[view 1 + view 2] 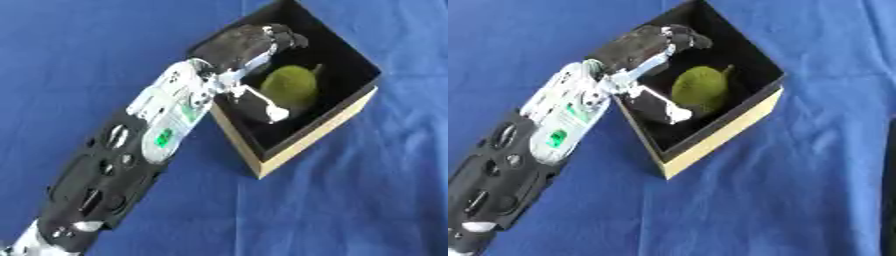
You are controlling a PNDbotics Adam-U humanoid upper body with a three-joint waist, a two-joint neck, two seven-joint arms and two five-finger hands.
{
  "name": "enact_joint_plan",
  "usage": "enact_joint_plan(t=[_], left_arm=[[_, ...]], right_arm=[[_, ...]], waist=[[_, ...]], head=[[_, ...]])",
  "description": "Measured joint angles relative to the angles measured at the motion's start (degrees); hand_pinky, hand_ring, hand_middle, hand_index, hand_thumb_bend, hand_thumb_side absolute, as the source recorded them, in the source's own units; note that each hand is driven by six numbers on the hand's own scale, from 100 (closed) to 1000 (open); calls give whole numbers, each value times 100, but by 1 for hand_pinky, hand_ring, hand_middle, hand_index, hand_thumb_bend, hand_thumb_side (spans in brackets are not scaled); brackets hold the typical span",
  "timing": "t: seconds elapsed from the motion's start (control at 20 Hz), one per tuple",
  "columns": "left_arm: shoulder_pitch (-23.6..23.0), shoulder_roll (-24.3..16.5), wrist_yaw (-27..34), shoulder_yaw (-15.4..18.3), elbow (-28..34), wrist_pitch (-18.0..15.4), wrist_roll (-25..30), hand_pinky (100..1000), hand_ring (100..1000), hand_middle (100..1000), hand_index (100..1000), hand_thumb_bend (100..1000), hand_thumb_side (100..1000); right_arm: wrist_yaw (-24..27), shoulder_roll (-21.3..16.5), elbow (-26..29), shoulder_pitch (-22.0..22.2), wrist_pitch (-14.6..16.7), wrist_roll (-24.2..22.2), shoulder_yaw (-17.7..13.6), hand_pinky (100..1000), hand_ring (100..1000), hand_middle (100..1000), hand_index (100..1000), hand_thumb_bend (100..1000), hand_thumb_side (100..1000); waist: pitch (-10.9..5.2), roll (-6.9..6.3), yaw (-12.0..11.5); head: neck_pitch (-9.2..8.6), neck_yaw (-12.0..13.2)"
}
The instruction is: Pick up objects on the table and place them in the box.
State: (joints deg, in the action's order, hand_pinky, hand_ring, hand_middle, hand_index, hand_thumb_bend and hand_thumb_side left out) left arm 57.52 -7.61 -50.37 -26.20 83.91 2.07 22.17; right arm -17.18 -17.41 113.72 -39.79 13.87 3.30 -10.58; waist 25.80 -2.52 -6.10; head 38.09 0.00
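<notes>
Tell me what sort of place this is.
Probably a robot test bench: a table draped in blue cloth, one open box holding a green fruit-like object, and the robot's left hand over it.

Light was even and fairly bright across the blue cloth (pixel 367 200), with soft folds showing only faint shading and no hard shadows. The inside of the box (pixel 350 65) was very dark (its black walls swallowed most detail), so the green fruit (pixel 291 86) stood out as a dull, softly lit shape. Small glare spots sat on the white and silver parts of the arm (pixel 171 107) and on the thumb tip of the left hand (pixel 249 45). Both views were soft and slightly smeared, edges blocky, fine detail on the arm lost. No clear edge distortion showed.
</notes>
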Motion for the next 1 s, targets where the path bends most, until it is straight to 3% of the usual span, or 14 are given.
enact_joint_plan(t=[0.3, 0.35, 0.55, 0.8, 1.0], left_arm=[[2, -2, -15, 154, 166, 105, -335, 677, 802, 761, 893, 559, 489], [4, -5, 42, 205, 243, 156, -432, 599, 779, 740, 880, 505, 457], [-1, -135, 629, 535, 838, 457, -931, 502, 752, 715, 871, 390, 428], [-227, -651, 1701, 1171, 1866, 988, -1708, 522, 756, 717, 869, 411, 531], [-474, -1218, 2595, 1682, 2587, 1238, -2440, 525, 757, 719, 866, 427, 538]], right_arm=[[6, 0, 0, 3, -1, 0, -1, 771, 698, 546, 810, 100, 413], [7, 0, 0, 4, -1, 0, -1, 771, 697, 546, 810, 100, 411], [7, 0, 0, 5, 0, 3, -9, 770, 696, 547, 810, 100, 407], [6, 0, 0, 37, 7, 33, -33, 770, 696, 547, 809, 100, 405], [-4, -18, 0, 49, -5, 51, -49, 770, 696, 547, 810, 100, 404]], waist=[[0, 0, -5], [0, 0, -6], [0, 0, -26], [0, 0, -111], [0, 0, -170]], head=[[-1, 0], [-2, 0], [-4, -14], [4, -88], [5, -175]])
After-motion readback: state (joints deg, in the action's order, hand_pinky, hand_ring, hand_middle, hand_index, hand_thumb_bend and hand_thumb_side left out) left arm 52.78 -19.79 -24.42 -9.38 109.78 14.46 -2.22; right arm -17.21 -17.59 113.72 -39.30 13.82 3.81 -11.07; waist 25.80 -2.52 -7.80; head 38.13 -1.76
